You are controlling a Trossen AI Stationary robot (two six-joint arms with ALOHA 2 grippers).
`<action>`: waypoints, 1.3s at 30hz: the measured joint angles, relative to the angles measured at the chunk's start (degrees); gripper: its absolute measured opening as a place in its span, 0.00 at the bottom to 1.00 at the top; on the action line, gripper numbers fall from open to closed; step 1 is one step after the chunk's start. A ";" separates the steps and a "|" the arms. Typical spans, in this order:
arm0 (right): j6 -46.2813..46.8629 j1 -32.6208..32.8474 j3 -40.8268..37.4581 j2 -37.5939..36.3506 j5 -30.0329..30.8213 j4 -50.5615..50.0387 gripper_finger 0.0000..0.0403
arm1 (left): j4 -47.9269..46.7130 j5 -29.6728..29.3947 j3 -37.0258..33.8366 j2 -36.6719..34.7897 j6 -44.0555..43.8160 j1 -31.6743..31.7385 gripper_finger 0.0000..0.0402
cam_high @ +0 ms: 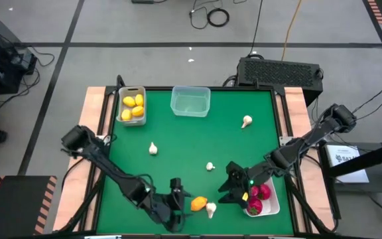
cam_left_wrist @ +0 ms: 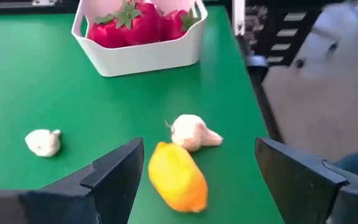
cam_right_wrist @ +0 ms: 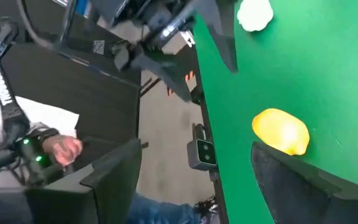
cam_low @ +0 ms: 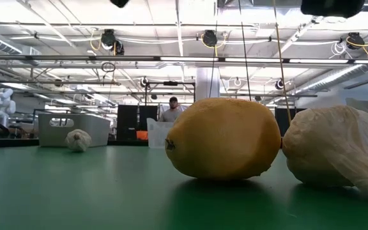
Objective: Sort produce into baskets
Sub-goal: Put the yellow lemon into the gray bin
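Green mat on a wood-edged table (cam_high: pixel 95 113), grey floor w/ cables around. High view: narrow grey-white bin (cam_high: pixel 132 106) at far left corner already loaded w/ yellow lemons (cam_high: pixel 133 107), so sorted by kind; clear tub (cam_high: pixel 190 101) next to it looks empty, prob. meant for garlic; white tray (cam_high: pixel 270 205) at near right edge holds the red fruits (cam_high: pixel 259 197). Garlic bulbs (cam_high: pixel 247 121) scattered loose, well apart, not yet sorted. Left gripper (cam_high: pixel 176 194) raised well above the mat at near edge, fingers spread, just beside the stray lemon (cam_high: pixel 198 203) and a bulb (cam_high: pixel 211 209) touching it; lined up for a pick, by the look. Right gripper (cam_high: pixel 233 184) hovering just beside the tray, jaws spread, nothing held. Low view: same lemon (cam_low: pixel 225 137) and bulb (cam_low: pixel 337 150) huge up close, side by side on the mat; grey bin far back; person standing way behind. Left wrist view: lemon (cam_left_wrist: pixel 178 177) sitting between spread fingers (cam_left_wrist: pixel 114 171), not gripped yet. Right wrist view: lemon (cam_right_wrist: pixel 281 130) near table edge, a hand off-table. Writing: none readable anywhere; white sheet right of table too small to read.
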 joint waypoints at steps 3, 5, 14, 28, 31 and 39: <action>-0.28 0.32 0.02 0.24 0.36 -0.07 0.73 | -2.29 -0.68 3.86 3.34 -0.36 1.00 0.78; -1.40 0.13 0.02 0.26 -0.70 -0.99 0.73 | -2.75 -0.86 4.35 4.13 -1.70 2.04 0.78; -5.77 -0.22 0.02 0.24 -7.17 -9.43 0.73 | -2.82 3.48 4.52 9.18 -9.04 4.55 0.78; -15.88 -2.20 0.02 0.22 -8.19 -19.67 0.73 | -0.45 2.81 4.46 14.27 -14.81 4.38 0.78; -17.51 -3.17 0.02 0.22 -9.95 -19.93 0.73 | -0.61 2.83 4.47 15.35 -15.23 4.40 0.78; -20.72 -5.31 0.02 0.20 -12.98 -20.94 0.73 | -0.82 2.52 4.47 15.81 -16.68 4.65 0.78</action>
